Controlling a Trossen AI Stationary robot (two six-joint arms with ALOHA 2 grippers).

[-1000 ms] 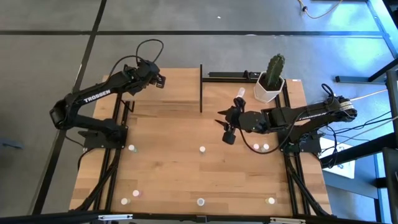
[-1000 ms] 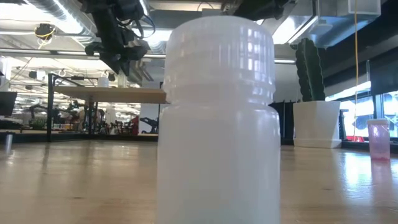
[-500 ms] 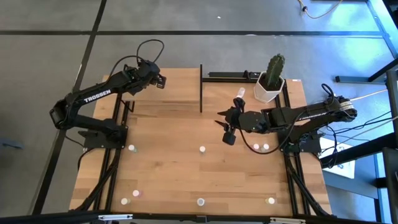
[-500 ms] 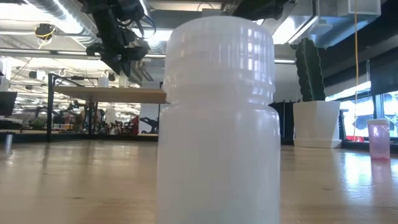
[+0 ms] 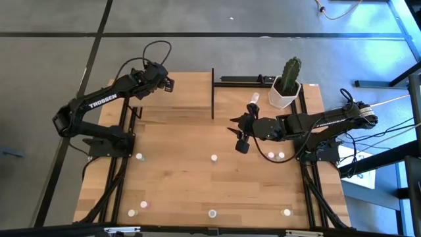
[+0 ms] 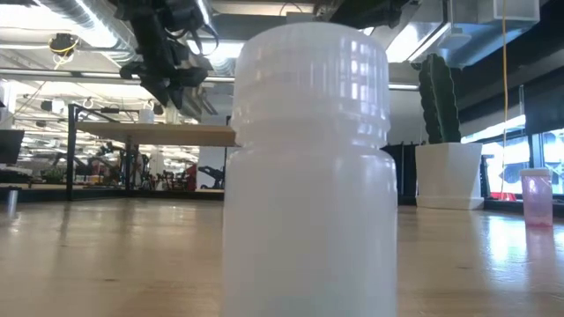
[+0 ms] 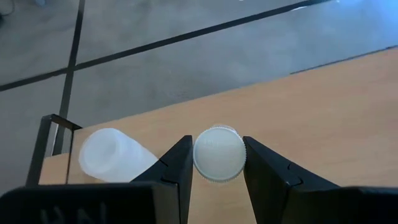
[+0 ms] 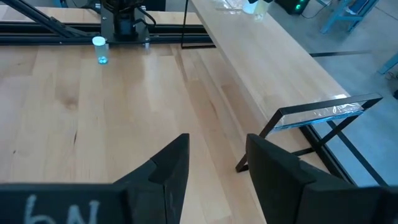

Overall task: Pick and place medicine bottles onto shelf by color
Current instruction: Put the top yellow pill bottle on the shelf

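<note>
Two white bottles only in the left wrist view: one gripped by left hand, another upright beside; right hand open, empty.

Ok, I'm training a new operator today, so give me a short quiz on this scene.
1. True or false: the right gripper holds a bottle.
2. The bottle between the left gripper's fingers is: A pink, B white, C green?
3. Fill in: the other bottle beside it stands on its ____.
Key: 1 false; 2 B; 3 base.
</note>
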